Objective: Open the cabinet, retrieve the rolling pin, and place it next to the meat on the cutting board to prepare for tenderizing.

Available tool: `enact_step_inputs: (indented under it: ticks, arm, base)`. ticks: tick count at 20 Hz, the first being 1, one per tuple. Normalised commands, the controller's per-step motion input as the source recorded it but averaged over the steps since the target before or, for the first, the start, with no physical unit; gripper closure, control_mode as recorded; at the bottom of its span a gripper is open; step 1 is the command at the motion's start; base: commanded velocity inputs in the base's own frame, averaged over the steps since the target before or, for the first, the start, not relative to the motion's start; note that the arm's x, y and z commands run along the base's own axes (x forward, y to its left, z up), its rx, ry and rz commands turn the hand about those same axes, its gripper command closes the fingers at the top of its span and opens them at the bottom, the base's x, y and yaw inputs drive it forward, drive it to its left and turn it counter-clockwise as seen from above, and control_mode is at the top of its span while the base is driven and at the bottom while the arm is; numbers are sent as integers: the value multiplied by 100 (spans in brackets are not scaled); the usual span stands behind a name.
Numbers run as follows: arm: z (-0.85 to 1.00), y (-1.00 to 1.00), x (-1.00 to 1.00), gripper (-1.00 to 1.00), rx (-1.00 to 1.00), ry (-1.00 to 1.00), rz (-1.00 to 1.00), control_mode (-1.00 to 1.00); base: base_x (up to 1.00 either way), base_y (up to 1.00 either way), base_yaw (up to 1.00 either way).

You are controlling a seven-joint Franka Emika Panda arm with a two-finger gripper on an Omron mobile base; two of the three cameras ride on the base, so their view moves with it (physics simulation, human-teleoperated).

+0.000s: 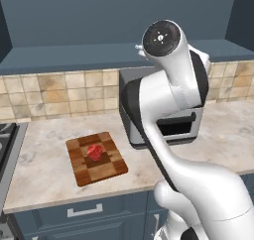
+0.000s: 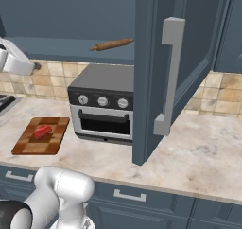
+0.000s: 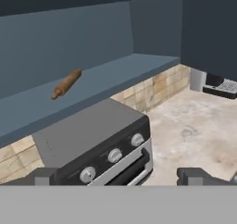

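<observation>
Countertop (image 2: 198,152) marble, backsplash (image 1: 59,92) tiled; cabinet (image 2: 156,57) door open; gripper (image 3: 118,177) wide, empty.

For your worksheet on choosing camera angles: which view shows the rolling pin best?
The hand view: the rolling pin lies whole on the open cabinet's shelf, unobstructed. The right base view shows it about as large, also whole, just left of the open door.

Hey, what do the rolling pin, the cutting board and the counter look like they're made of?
The rolling pin looks like plain brown wood with a matte finish, though no grain is visible. The cutting board looks like wood too, pieced from light and dark blocks in a checkered pattern. The counter seems to be stone or a stone-look surface: pale beige with faint mottled veining and a smooth finish.
</observation>
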Motion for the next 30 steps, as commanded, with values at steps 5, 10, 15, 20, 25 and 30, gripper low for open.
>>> enact_step_inputs:
  ticks: [5, 10, 15, 20, 25, 30]
  arm:
    - [39, -44, 7, -100, 0, 0, -8, -100]
    - [31, -32, 28, -100, 0, 1, -3, -100]
    - [6, -20, 38, -100, -1, 6, 0, -100]
    - [-9, -25, 29, -100, 0, 2, 0, -100]
    - [-12, -22, 33, -100, -1, 4, 0, -100]
    - [-16, -9, 38, -100, 0, 5, 0, -100]
  base:
    - [0, 0, 0]
    - [0, 0, 0]
    - [0, 0, 0]
    - [0, 0, 0]
    - [0, 0, 0]
    - [0, 0, 0]
